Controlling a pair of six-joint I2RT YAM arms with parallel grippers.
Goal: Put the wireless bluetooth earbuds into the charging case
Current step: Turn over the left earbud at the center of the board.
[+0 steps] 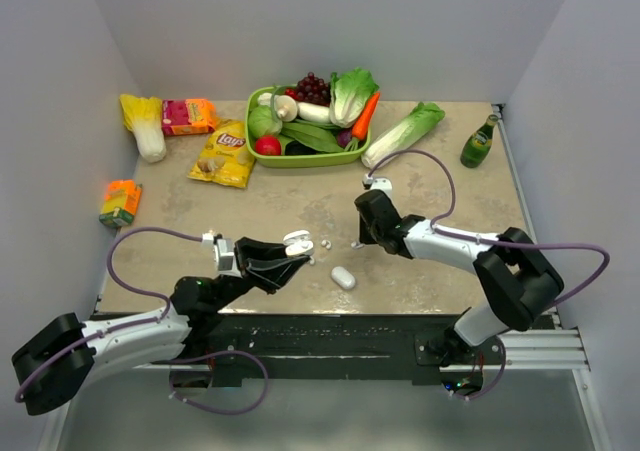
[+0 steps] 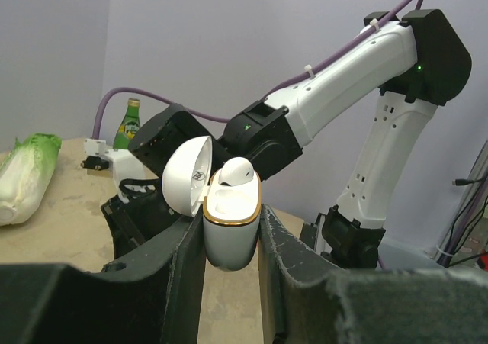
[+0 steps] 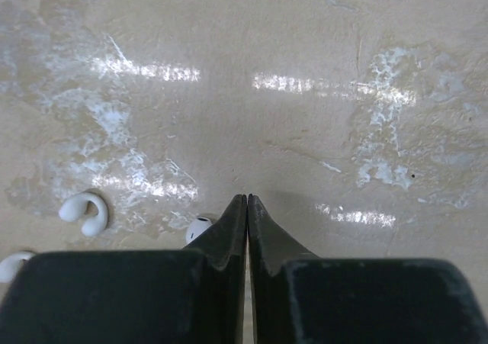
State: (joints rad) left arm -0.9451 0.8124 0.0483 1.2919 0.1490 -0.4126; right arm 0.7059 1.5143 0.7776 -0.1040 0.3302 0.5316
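Pale walls are boxing in a mottled beige counter [image 1: 300, 196], with vegetables and snacks lying along its far side.

From overhead, the left tool [image 1: 292, 249] is clamping the open charging case [image 1: 299, 237]. The right tool [image 1: 358, 239] is hovering low over the counter, with loose earbuds [image 1: 325, 242] lying between the two. A second, closed case [image 1: 343, 277] is lying nearby.

The left wrist view is showing what the overhead cannot: one earbud [image 2: 236, 175] is sitting in the held case. It appears to be perching high rather than sunk in, so a tilt or knock could be tipping it out.

The right wrist view is revealing that the right tool's fingers [image 3: 229, 233] are pressing together on nothing. Another earbud [image 3: 200, 228] is lying against the outside of one finger, and a curved earbud [image 3: 85, 210] is lying further off. The likely trouble is a glossy bud skidding away from the closing tips, or getting nudged aside as they open.
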